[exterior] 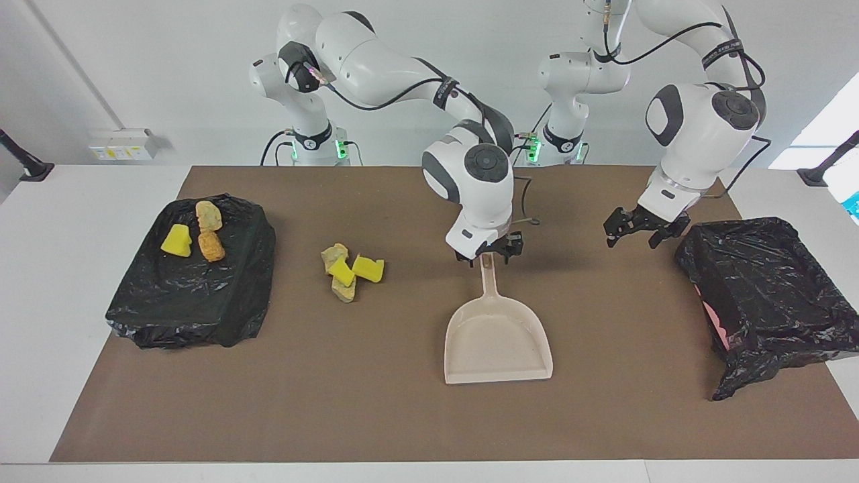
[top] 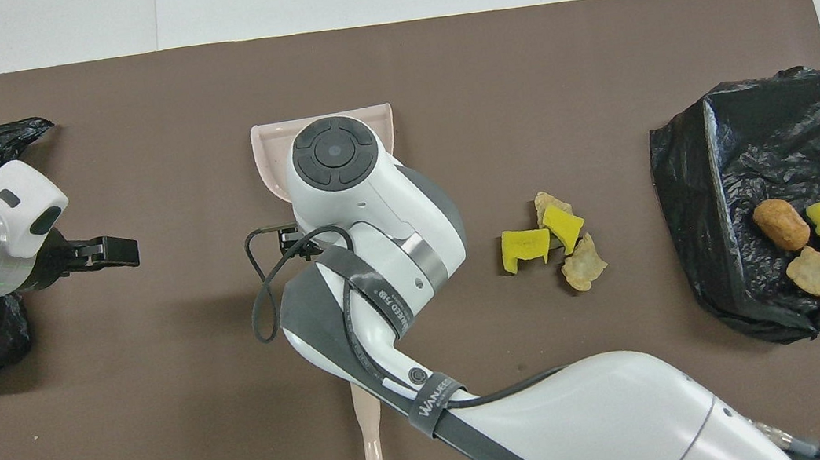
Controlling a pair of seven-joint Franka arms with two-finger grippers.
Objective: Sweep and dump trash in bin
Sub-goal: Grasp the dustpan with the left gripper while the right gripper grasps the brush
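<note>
Trash: four loose chunks (exterior: 349, 270), yellow spongy wedges and tan crusty lumps, sit in a tight cluster on the brown mat (exterior: 376, 416), between the dustpan and the black-lined bin at the right arm's end of the table. Three more chunks (exterior: 194, 233) lie on that bin (exterior: 191, 302).
Handling: they look light and crumbly or squashy; I'd push them as a group rather than pinch each one.
Dustpan: beige pan (exterior: 498, 341), flat on the mat; stiff and light by the look of it, best taken by its handle.
Right gripper (exterior: 489, 253): at the handle's top end, fingers parted, no clear grip.
Left gripper (exterior: 629, 231): spread, empty, waiting beside the other black-lined bin (exterior: 765, 295).
Views: the facing view shows the fingers at the handle; overhead, the arm hides them and the handle.
</note>
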